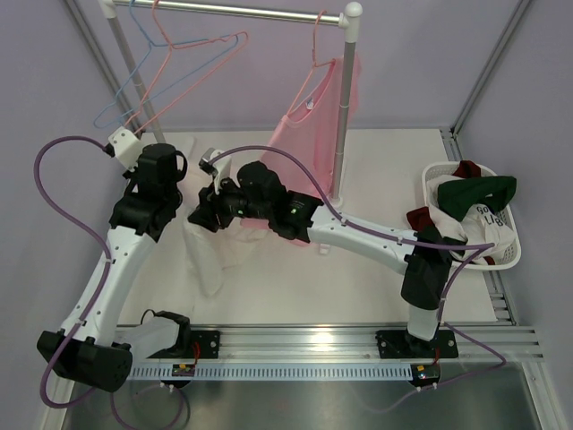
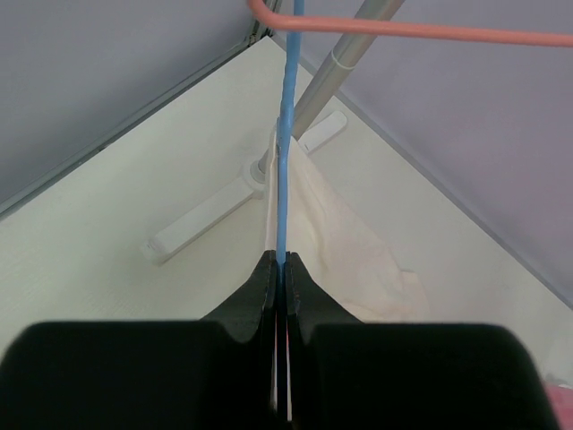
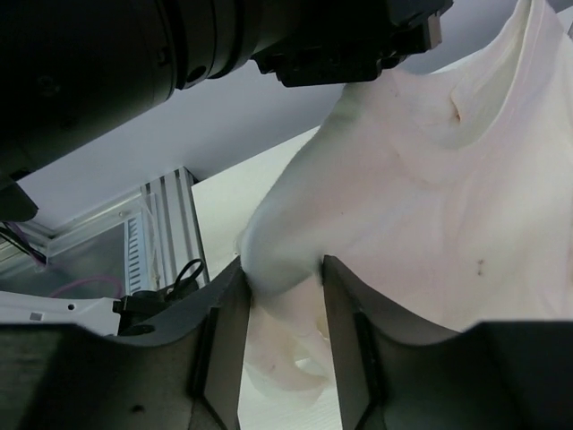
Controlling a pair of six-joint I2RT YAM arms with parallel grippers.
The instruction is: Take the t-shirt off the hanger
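A cream t-shirt [image 1: 208, 255] hangs from between my two grippers down to the table. My left gripper [image 2: 282, 262] is shut on the thin blue wire of a hanger [image 2: 285, 161], with the cream t-shirt [image 2: 349, 251] draped just beyond it. In the top view the left gripper [image 1: 183, 193] is mostly hidden by its wrist. My right gripper [image 1: 199, 215] sits right beside it. In the right wrist view my right gripper [image 3: 282, 273] is closing on a thick fold of the t-shirt [image 3: 421, 197], and cloth fills the gap between the jaws.
A clothes rack stands behind, with its pole [image 1: 345, 116] and a foot [image 2: 206, 215]. A pink t-shirt [image 1: 315, 125] hangs on it, and bare pink and blue hangers [image 1: 179, 63] hang at its left. A white basket [image 1: 501, 260] of clothes sits at the right.
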